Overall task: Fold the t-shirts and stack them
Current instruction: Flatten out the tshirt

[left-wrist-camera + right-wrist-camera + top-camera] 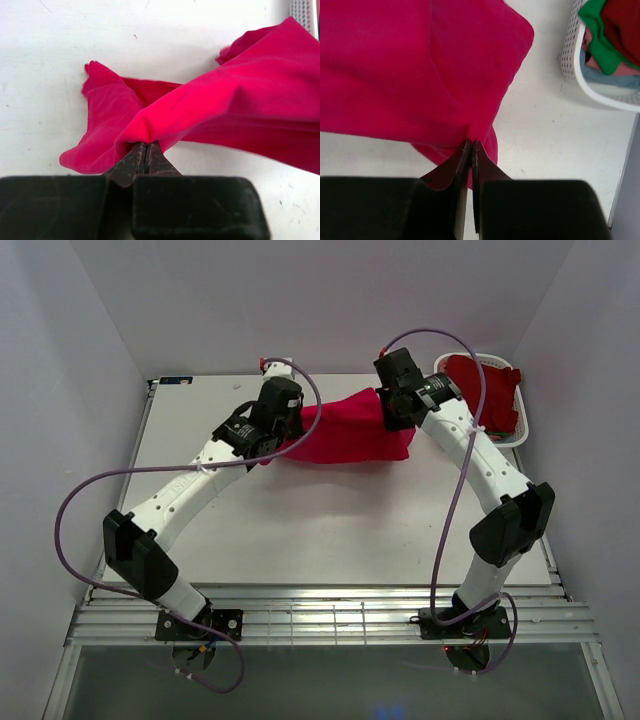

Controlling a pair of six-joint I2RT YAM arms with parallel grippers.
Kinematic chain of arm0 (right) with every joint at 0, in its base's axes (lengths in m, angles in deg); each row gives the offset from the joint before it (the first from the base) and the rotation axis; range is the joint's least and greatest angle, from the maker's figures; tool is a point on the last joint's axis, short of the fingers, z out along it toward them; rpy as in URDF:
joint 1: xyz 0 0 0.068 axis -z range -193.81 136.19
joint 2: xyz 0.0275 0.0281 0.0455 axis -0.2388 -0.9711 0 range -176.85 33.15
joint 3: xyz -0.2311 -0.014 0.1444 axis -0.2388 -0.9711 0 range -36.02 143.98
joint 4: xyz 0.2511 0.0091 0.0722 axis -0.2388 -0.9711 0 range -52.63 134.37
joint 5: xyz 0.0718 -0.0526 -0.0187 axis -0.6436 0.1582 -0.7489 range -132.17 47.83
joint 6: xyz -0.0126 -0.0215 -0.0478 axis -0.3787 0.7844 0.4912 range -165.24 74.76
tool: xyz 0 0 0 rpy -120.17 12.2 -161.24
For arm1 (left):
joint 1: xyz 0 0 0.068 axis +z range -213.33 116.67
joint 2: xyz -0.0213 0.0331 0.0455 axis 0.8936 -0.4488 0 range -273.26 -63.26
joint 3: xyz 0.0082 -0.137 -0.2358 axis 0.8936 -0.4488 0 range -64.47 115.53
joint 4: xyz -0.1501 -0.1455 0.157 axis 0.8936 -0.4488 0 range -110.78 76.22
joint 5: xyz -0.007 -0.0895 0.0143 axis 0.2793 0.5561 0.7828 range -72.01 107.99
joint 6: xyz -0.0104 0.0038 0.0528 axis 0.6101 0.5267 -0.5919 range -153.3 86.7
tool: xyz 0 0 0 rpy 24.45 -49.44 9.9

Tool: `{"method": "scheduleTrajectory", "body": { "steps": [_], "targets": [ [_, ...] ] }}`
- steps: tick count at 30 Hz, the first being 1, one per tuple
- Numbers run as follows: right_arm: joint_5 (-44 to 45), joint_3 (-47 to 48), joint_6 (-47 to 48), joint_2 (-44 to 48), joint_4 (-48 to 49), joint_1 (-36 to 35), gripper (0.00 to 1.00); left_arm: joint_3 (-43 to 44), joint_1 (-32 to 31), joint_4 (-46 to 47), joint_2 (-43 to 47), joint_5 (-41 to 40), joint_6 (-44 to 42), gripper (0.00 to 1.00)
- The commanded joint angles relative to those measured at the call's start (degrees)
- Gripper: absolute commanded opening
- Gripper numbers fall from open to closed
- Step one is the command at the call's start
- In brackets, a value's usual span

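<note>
Crimson tee [350, 430] sits mid-table toward the far edge, strung betw. both arms. Left gripper [146, 146] is clenched on a bunched fold at the tee's left end. Right gripper [471, 142] is clenched on an edge at its right end, near the basket [568, 55]. Cloth is crumpled on the left, where a loose flap hangs above the table [330, 530]; the right side looks smoother.

Step in hand, IMO: spread the tee flat before any fold. To do it well:
- Move both arms apart evenly so the cloth goes taut w/o yanking a pinch loose.
- Hold both ends at the same height.
- Lower it onto bare table nearer the arms, dragging a bit so the hanging part lays out w/o wrinkles.

Left pinch prob. holds several layers, so a re-grip at a true corner may be needed. Watch the basket rim on the right. More wait in there: a dark red tee [485, 390] and a green tee [600, 40].
</note>
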Motion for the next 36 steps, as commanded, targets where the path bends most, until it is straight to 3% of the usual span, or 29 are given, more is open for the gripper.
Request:
{"method": "scheduleTrajectory", "body": {
  "steps": [1, 6, 7, 8, 9, 10, 13, 16, 19, 26, 31, 36],
  "targets": [
    [-3.5, -8.8, -1.6, 5.0, -6.4, -0.8, 0.08, -4.9, -0.1, -2.1, 5.6, 4.3, -1.9, 0.0],
    [-7.9, -22.3, -9.4, 9.2, -12.4, -5.5, 0.08, -21.1, -1.5, -4.2, 11.5, 10.4, 3.6, 0.0],
    [-9.3, -24.4, -10.3, 9.5, -12.9, -7.6, 0.1, -22.7, -1.9, -5.8, 13.3, 10.7, 5.7, 0.05],
    [-10.4, -28.0, -11.3, 9.7, -13.4, -9.0, 0.16, -24.0, -2.5, -6.8, 14.1, 11.4, 7.0, 0.13],
    [-10.8, -29.3, -13.1, 9.8, -14.4, -10.4, 0.21, -25.9, -3.0, -7.5, 14.9, 11.7, 8.1, 0.32],
    [-10.3, -29.9, -14.0, 9.8, -14.9, -13.2, 0.31, -26.5, -3.6, -8.9, 16.8, 11.9, 9.0, 0.42],
    [-7.6, -26.8, -15.8, 8.8, -17.8, -16.6, 0.41, -25.2, -5.7, -11.1, 19.8, 10.9, 11.8, 0.82],
    [-4.5, -19.3, -15.5, 8.3, -17.2, -16.9, 0.51, -21.0, -5.9, -12.0, 19.9, 9.2, 12.1, 0.92],
    [-0.3, -15.6, -14.1, 6.9, -14.8, -16.0, 0.52, -19.5, -5.9, -9.6, 16.4, 6.7, 9.9, 0.92],
    [0.3, -21.0, -11.4, 2.4, 0.8, -12.0, 0.45, -16.3, -5.7, -1.4, 2.2, 2.3, 5.2, 0.71],
    [-0.2, -20.3, -9.8, -0.9, 5.2, -8.7, 0.43, -11.0, -3.9, 1.4, -8.0, 0.0, 0.1, 0.7],
    [-1.9, -17.9, -8.7, -2.8, 5.7, -6.6, 0.42, -8.1, -1.3, 3.2, -12.7, -1.1, -2.6, 0.69]
  ]
}}
